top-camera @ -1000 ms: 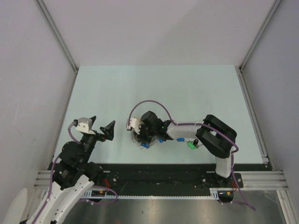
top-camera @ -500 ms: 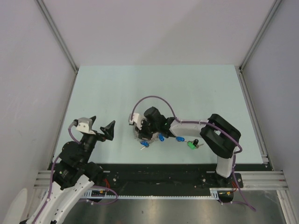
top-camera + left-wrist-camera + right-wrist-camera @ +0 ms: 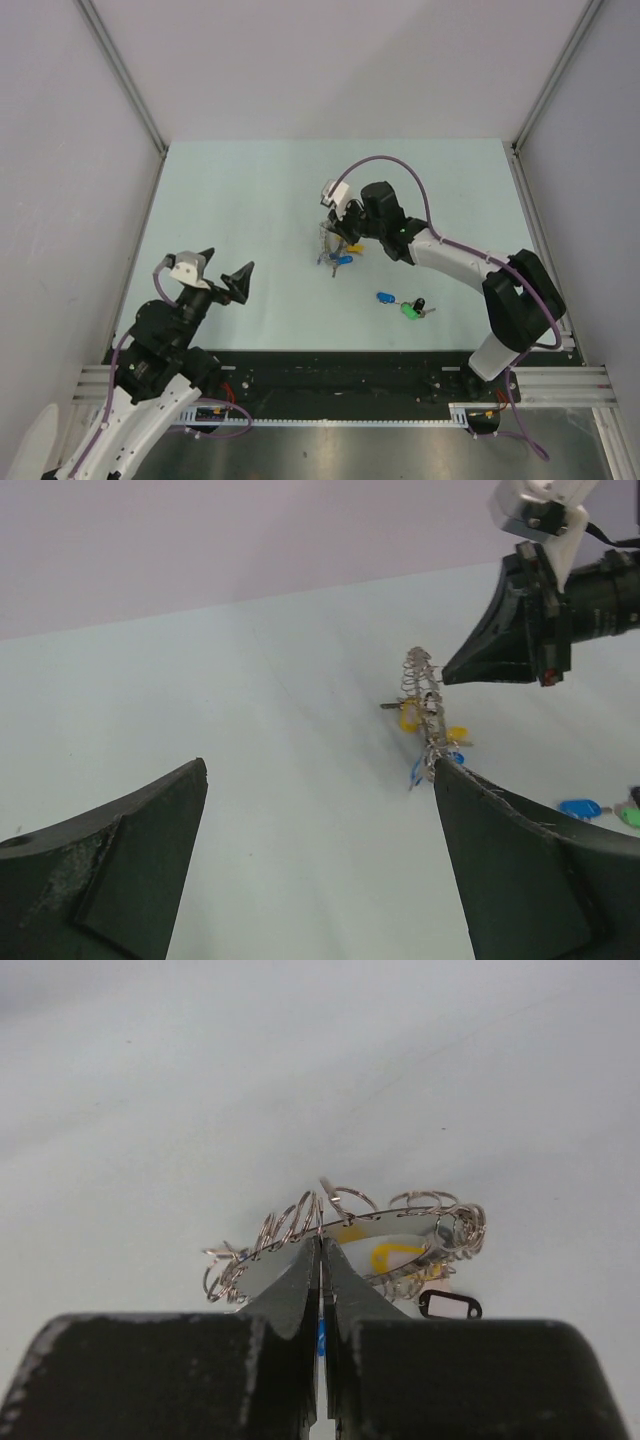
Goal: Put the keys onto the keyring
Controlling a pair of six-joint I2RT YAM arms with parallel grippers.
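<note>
The left gripper [image 3: 227, 262] hangs wide open and empty over the left of the table [image 3: 250, 190], the right gripper [image 3: 320, 1255] is clamped on the rim of the keyring [image 3: 333, 243], held upright at mid-table with a yellow key [image 3: 407, 716] seemingly on it, and three loose keys [image 3: 409, 312] lie further right.

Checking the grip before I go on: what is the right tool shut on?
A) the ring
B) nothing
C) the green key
A: the right tool pinches the ring at its edge, while the green key lies apart on the table.
</note>
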